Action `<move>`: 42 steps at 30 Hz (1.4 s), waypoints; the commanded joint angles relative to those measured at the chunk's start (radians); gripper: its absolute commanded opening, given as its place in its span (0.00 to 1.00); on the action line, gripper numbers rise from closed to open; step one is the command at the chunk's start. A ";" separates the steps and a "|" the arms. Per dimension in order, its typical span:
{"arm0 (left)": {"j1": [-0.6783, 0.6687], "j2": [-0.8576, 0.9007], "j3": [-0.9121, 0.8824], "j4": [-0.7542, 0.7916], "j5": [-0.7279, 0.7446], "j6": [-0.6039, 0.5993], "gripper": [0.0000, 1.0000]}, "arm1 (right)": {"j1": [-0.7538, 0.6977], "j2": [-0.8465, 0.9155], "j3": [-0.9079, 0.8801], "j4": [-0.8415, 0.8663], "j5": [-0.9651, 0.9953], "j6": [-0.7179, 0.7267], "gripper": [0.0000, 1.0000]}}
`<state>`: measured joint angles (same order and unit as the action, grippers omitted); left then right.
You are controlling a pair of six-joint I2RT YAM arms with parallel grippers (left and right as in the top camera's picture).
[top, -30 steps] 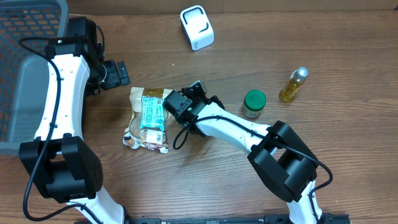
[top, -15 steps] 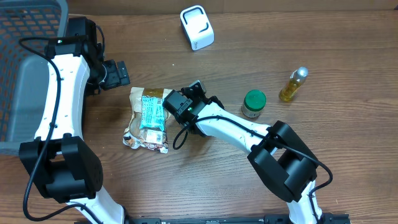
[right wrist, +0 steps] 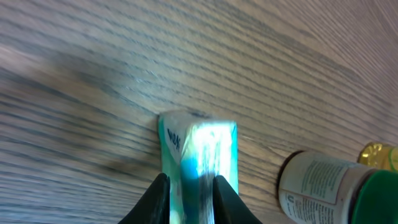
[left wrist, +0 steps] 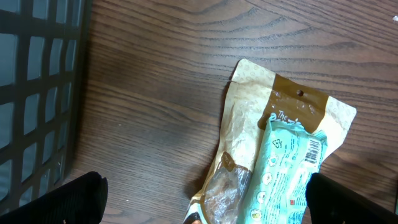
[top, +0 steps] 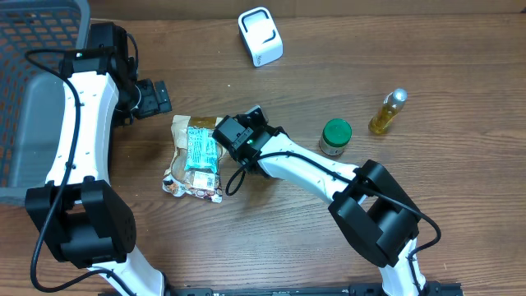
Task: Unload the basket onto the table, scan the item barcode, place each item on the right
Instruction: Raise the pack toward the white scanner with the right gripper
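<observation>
R gripper (right wrist: 189, 180) nudged left; pkt (right wrist: 198, 146) betw jaws

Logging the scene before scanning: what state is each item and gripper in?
Right gripper: opening around teal foil snack packet
Left gripper: open, empty
Brown paper pouch: lying flat
Round green-lidded jar: lid on
Yellow bottle with silver cap: capped
White plastic barcode scanner: unheld
</observation>
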<state>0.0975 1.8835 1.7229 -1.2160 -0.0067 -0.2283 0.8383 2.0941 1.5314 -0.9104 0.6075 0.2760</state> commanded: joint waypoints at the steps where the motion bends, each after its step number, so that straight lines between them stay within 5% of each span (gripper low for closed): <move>1: -0.007 -0.006 -0.002 -0.002 0.007 0.015 1.00 | -0.003 -0.008 0.056 -0.011 -0.019 0.004 0.20; 6: -0.007 -0.006 -0.002 -0.002 0.007 0.015 1.00 | -0.004 -0.009 0.079 -0.023 -0.019 0.003 0.26; 10: -0.007 -0.006 -0.002 -0.002 0.007 0.015 1.00 | -0.014 -0.009 0.106 -0.027 -0.008 0.003 0.59; 17: -0.007 -0.006 -0.002 -0.002 0.007 0.015 1.00 | -0.102 -0.009 0.218 -0.168 -0.195 0.002 0.82; 24: -0.007 -0.006 -0.002 -0.002 0.007 0.015 1.00 | -0.210 -0.008 0.206 -0.232 -0.542 -0.153 0.83; 34: -0.007 -0.006 -0.002 -0.002 0.007 0.015 0.99 | -0.240 -0.008 0.184 -0.221 -0.578 -0.154 0.81; 36: -0.007 -0.006 -0.002 -0.002 0.007 0.015 1.00 | -0.237 -0.008 0.184 -0.213 -0.588 -0.150 1.00; 42: -0.007 -0.006 -0.002 -0.002 0.007 0.015 0.99 | -0.238 -0.008 0.184 -0.192 -0.636 -0.151 1.00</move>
<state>0.0975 1.8835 1.7229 -1.2163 -0.0071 -0.2283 0.5964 2.0949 1.7229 -1.1107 0.0067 0.1276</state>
